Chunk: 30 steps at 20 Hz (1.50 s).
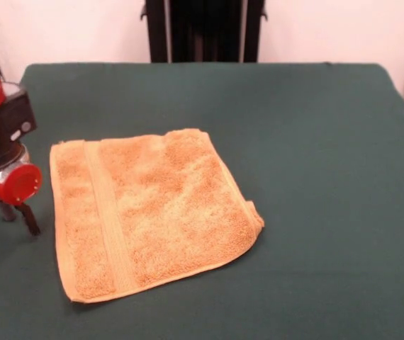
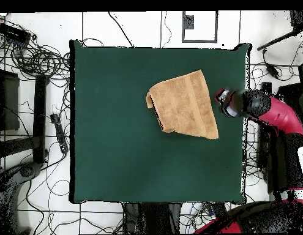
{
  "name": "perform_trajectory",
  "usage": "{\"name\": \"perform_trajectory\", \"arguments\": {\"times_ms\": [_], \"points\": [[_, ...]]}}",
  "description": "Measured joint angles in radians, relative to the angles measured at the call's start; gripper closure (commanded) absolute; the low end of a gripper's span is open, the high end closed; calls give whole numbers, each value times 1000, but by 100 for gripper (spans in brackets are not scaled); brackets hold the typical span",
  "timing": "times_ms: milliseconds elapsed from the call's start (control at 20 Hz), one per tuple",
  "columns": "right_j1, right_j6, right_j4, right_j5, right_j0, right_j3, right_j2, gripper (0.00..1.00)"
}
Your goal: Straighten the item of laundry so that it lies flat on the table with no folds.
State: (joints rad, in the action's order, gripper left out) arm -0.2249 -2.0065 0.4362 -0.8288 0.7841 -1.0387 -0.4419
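Nearest the front camera lies the towel [image 1: 149, 216], an orange-tan terry square resting on the green worktop [image 1: 315, 142]. Its woven border band runs parallel to the edge that faces the gripper, a little way in from that edge. Most of the towel lies flat, but the side away from the gripper shows a doubled layer: at that corner a second edge of cloth peeks out from under the top one, and in the overhead view the same side is turned over into a narrow flap. The surface carries a few soft ripples.

Just beside the towel's banded edge, and not touching it, stands the gripper [image 1: 16, 214], below a red collar on the black arm. Two dark fingers [image 1: 30, 219] point down toward the worktop with a small gap between them, holding nothing. Whether their tips touch the cloth of the worktop cannot be told. In the overhead view the arm reaches in over the worktop edge closest to the towel.
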Motion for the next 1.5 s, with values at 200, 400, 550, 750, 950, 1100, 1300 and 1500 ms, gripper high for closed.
{"name": "perform_trajectory", "arguments": {"times_ms": [200, 400, 550, 750, 950, 1100, 1300, 1500], "points": [[7, 22, -16, -12, 18, 1, -18, 0], [10, 24, -23, -21, 22, 5, -22, 0], [12, 24, -20, -31, 17, 13, -21, 0], [15, 24, -12, -44, 11, 25, -21, 0], [16, 24, -11, -46, 11, 26, -21, 0], [15, 24, -13, -45, 12, 24, -22, 0], [16, 25, -20, -45, 30, 13, -40, 0], [13, 25, -9, -44, 29, 10, -43, 0]]}}
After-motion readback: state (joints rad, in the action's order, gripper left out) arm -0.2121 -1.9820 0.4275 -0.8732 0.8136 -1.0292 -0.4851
